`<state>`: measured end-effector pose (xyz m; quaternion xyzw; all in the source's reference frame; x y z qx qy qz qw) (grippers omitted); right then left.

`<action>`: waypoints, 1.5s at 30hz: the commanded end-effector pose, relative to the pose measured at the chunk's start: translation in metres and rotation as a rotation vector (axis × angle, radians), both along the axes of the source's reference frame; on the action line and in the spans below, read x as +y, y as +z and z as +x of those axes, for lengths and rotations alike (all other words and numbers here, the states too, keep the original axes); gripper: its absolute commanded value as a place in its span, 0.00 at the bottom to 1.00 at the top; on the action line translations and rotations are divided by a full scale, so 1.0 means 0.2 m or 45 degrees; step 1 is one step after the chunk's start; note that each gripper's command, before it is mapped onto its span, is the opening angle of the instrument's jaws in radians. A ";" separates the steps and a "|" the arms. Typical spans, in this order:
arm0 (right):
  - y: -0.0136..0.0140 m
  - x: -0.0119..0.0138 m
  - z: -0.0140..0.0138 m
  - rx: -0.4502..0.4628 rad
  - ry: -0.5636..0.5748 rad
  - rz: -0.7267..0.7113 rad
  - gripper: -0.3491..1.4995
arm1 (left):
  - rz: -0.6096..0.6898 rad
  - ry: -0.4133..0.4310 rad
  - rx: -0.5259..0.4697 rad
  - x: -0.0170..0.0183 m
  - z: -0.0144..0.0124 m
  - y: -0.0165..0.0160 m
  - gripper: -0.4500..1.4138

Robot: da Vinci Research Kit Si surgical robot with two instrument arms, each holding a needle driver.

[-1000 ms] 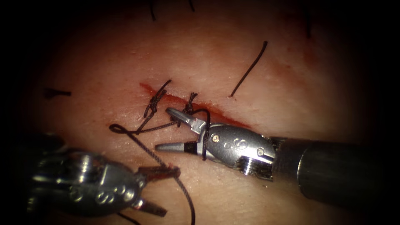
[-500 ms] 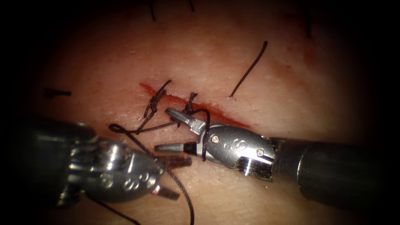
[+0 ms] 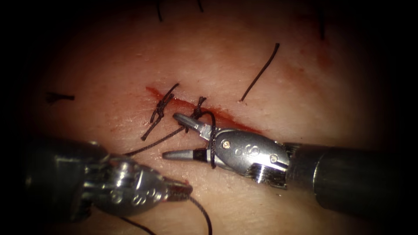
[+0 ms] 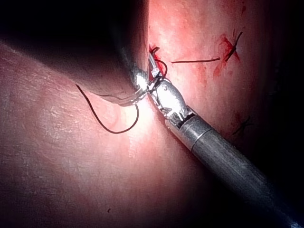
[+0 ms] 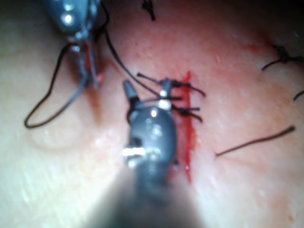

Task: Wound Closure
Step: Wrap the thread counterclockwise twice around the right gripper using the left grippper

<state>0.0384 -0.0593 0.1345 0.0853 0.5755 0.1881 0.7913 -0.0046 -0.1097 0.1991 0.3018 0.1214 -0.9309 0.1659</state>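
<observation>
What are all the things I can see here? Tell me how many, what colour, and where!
tissue: one, pale pink, under everything.
cut: one, red, slanting across the middle of the tissue.
red fluid: a smear, red, along the cut.
knots: two, dark, tied on the cut, side by side.
thread: one long strand, dark, from the second knot to the left tool, looped around the right tool.
cut ends of thread: several, dark, lying right of the cut and near the edges.
left tool: one, silver, left of the cut, shut on the thread.
right tool: one, silver, at the cut, jaws open, holding nothing.
</observation>
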 end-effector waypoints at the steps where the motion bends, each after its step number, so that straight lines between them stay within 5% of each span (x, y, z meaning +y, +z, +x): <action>1: 0.002 0.001 0.003 0.007 0.020 -0.004 0.73 | 0.009 -0.007 -0.009 -0.005 -0.003 0.002 0.00; 12: 0.008 0.009 0.000 -0.087 0.228 0.001 0.73 | -0.001 -0.034 -0.167 -0.017 -0.020 -0.020 0.00; 29: 0.013 0.006 0.003 -0.209 0.164 0.025 0.69 | -0.020 -0.100 -0.440 0.001 -0.026 -0.074 0.00; 36: 0.007 0.000 0.004 -0.157 0.058 0.051 0.69 | -0.079 -0.124 -0.485 0.024 -0.010 -0.084 0.00; 40: 0.004 -0.006 0.006 -0.098 -0.091 0.069 0.61 | -0.110 -0.149 -0.535 0.047 0.001 -0.089 0.00; 45: 0.000 -0.009 0.007 -0.022 -0.189 0.070 0.61 | -0.076 -0.160 -0.615 0.071 0.009 -0.082 0.00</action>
